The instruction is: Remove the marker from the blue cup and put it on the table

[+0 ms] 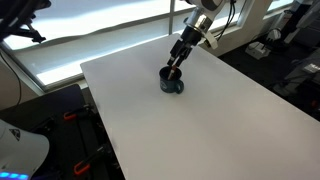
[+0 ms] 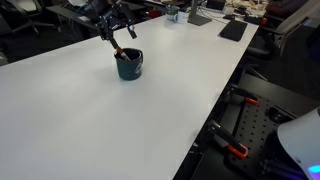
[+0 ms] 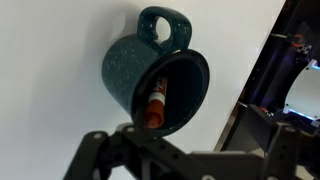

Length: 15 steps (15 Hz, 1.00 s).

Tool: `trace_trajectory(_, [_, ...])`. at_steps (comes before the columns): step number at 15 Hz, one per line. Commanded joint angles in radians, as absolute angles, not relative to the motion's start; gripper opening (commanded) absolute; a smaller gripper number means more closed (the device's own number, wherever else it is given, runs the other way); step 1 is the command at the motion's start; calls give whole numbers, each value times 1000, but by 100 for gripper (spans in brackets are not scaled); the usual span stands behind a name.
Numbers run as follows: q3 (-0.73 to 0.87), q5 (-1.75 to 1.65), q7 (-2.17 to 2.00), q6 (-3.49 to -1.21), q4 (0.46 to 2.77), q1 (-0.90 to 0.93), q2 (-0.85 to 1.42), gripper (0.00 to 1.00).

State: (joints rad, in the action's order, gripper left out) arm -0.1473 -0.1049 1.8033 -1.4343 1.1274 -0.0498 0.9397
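Above the blue cup [image 3: 128, 70] on the table [image 3: 50, 60], fingers [image 3: 93, 152] spread, marker [image 3: 155, 106] inside the cup, between them

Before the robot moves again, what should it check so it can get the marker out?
1. The marker sits inside the blue cup: ok.
2. The blue cup stands upright on the table: ok.
3. The gripper is just above the blue cup: ok.
4. The gripper is open and holds nothing: ok.
5. The gripper is lined up exactly on the marker: cannot tell.
6. Bare table beside the blue cup for the marker: ok.
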Motion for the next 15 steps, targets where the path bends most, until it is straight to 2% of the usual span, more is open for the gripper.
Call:
trace_trajectory(1, [-147,-80,1823,-1475,1225,-59,874,93])
trace_trajectory(4, [-146,-77,1822,-1479,1237,-57,869,84])
trace_trajectory(5, [-146,-76,1823,-1479,1242,-57,867,95])
trace_trajectory(7, [-146,-75,1824,-1478,1248,-57,868,100])
trace_trajectory(15, [-146,-74,1838,-1484,1267,-58,866,100])
